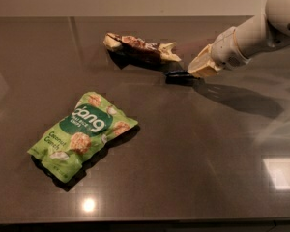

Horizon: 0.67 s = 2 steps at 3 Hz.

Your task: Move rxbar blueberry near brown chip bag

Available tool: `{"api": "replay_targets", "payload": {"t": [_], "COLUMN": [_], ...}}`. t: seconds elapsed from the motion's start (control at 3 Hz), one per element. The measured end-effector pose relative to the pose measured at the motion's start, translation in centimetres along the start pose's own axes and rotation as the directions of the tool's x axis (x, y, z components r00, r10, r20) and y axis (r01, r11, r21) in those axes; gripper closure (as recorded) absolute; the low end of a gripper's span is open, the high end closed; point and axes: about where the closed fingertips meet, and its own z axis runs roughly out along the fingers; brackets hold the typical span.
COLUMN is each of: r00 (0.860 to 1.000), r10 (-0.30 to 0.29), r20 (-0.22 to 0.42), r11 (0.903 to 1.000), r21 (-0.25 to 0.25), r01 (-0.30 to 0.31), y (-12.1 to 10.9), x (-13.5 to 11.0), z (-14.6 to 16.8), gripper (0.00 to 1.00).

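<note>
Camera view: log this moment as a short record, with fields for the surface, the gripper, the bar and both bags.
surface: dark glossy table
gripper: cream two-finger gripper, right of centre, low over the table, fingers opening to let go of the bar
bar: small flat dark navy-blue rxbar blueberry, sticking out left of the gripper tip
target: long wrinkly dark brown chip bag with cream ends, just up-left of the bar; contact cannot be told
other: large bright green snack bag with white lettering, front left, well apart
</note>
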Motion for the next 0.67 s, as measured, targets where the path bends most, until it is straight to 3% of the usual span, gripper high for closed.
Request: {"api": "replay_targets", "payload": {"t": [0.67], "r00": [0.998], "r10": [-0.051], "r20": [-0.021], "r11": [0.9974], "r21": [0.049], "r01": [0.052], "y": [-0.67], "x": [0.70], "z": [1.78], "gripper": [0.36]}}
